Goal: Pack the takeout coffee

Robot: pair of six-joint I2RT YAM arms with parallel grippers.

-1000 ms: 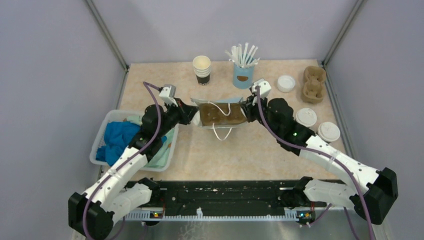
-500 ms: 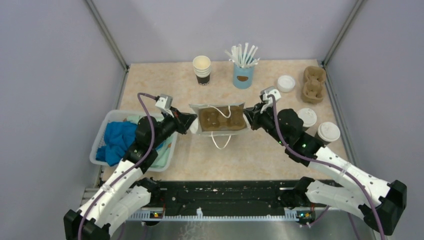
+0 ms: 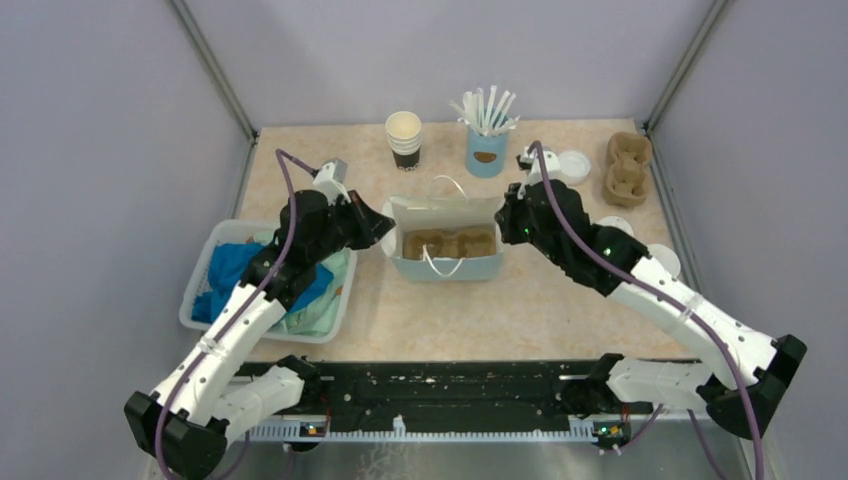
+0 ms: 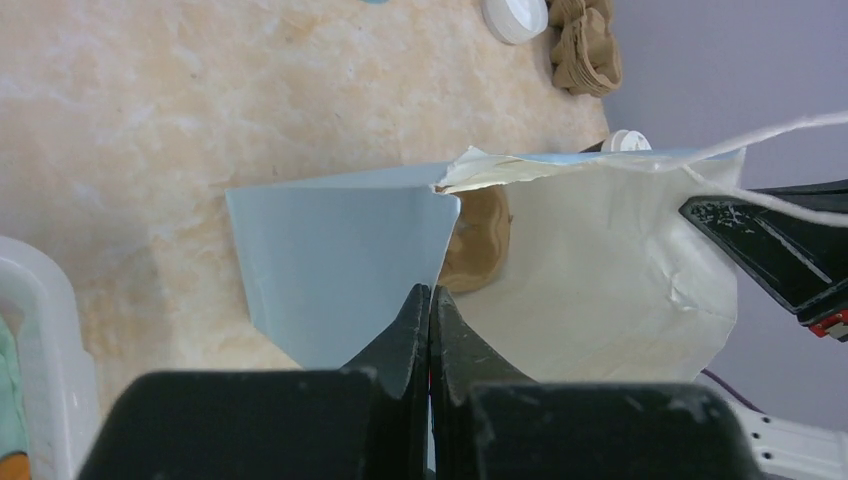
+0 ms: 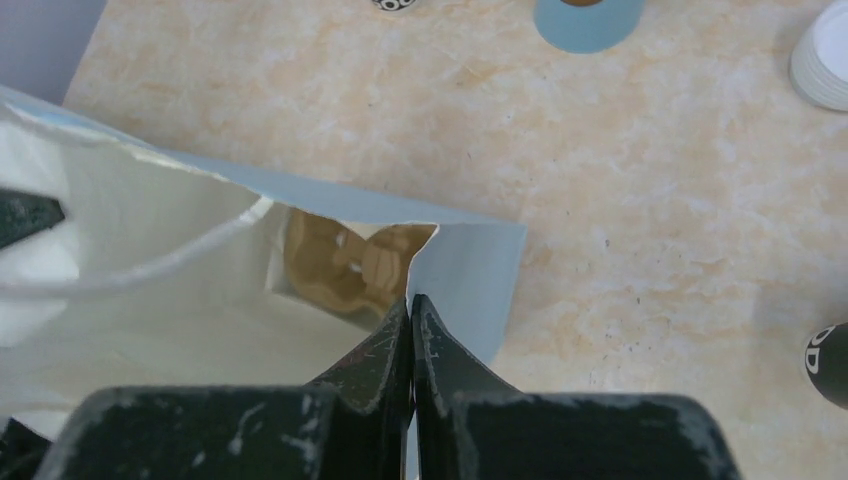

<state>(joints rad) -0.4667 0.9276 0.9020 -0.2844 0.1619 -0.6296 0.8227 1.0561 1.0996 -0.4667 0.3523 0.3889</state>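
Stood upright since earlier, the light blue paper bag (image 3: 446,268) is being held open, ends clamped in the left pincer (image 4: 430,300) and right pincer (image 5: 411,310), readying it for the white-lidded paper takeout coffee (image 3: 667,259) standing on the bench (image 3: 500,312) rightward.

Place: we read this as a robot lab test cell.
Enclosure: plain lilac-grey wall panels (image 3: 100,150) and bare metal corner posts (image 3: 218,75) box us in, beyond and beside the left gripper (image 3: 384,234) and right gripper (image 3: 503,221).
Surface: a beige marbled tabletop (image 3: 500,310) lies under both.
Mounting: a black rail (image 3: 450,385) with small lit lamps sits nearer than they do, at our bases.
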